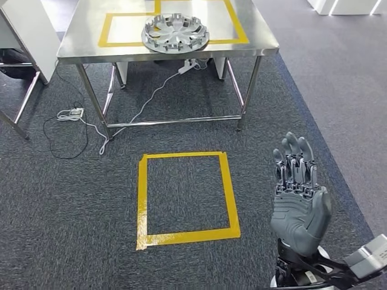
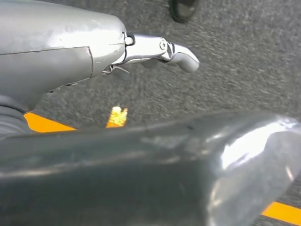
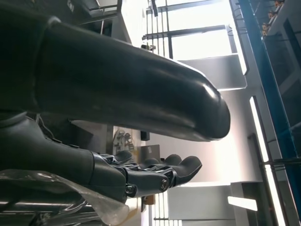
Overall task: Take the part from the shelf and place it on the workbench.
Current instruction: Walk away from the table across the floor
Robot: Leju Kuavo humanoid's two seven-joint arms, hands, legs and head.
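A silver wheel cover (image 1: 175, 32) lies flat on the steel workbench (image 1: 82, 42), at the near edge of a yellow tape rectangle (image 1: 107, 28). My right hand (image 1: 299, 193) is raised at the lower right of the head view, far from the bench, fingers straight and together, palm toward me, holding nothing. The right wrist view has that hand's thumb (image 3: 142, 89) and straight fingers (image 3: 160, 174) with nothing between them. In the left wrist view my left hand (image 2: 106, 89) hangs above the carpet, its thumb (image 2: 177, 165) and an extended finger (image 2: 160, 49) apart and empty.
A yellow tape square (image 1: 187, 196) marks the grey carpet in front of the bench. A white cable and power strip (image 1: 73, 113) lie under the bench. Another table's legs (image 1: 23, 103) stand at the left. A lighter floor strip (image 1: 346, 78) runs along the right.
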